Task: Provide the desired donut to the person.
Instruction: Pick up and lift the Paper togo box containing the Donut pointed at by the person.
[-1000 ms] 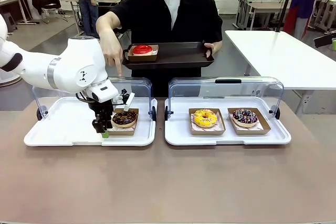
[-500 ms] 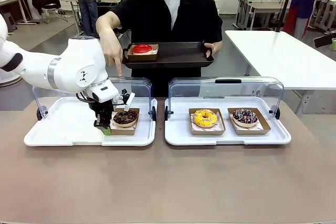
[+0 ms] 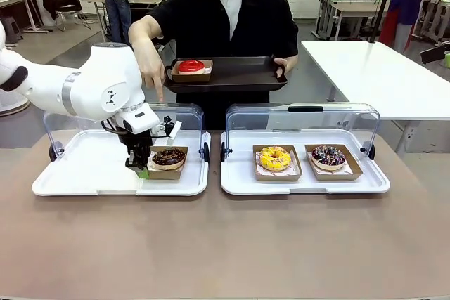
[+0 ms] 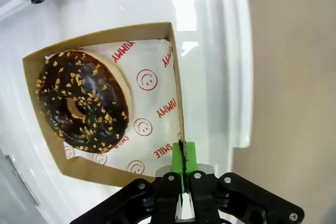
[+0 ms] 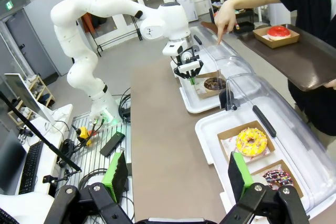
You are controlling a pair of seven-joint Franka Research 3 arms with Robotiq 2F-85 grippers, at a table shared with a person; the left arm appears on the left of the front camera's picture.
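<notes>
Choc donut [image 4: 81, 100] w/ nut bits sits in its brown paper box [image 3: 169, 174] on smiley-print paper, at the right end of the left white tray [image 3: 84, 173] on the bench [image 3: 225, 244]. Left tool [image 4: 182, 156] is clamped on the box's near wall at its left end, green pads pinched tight w/ the cardboard edge between them. Just behind, the person [image 3: 225, 26] points one hand [image 3: 151, 75] finger-down over that tray's clear lid [image 3: 186, 114]. Their other hand holds a black tray [image 3: 239, 75] carrying a red donut [image 3: 190, 66]. Right white tray [image 3: 239, 177] holds a yellow donut [image 3: 275, 157] and a sprinkled dark donut [image 3: 328, 154]. Right tool [image 5: 177, 179]: fingers wide apart, nothing between them, well back from the trays.
</notes>
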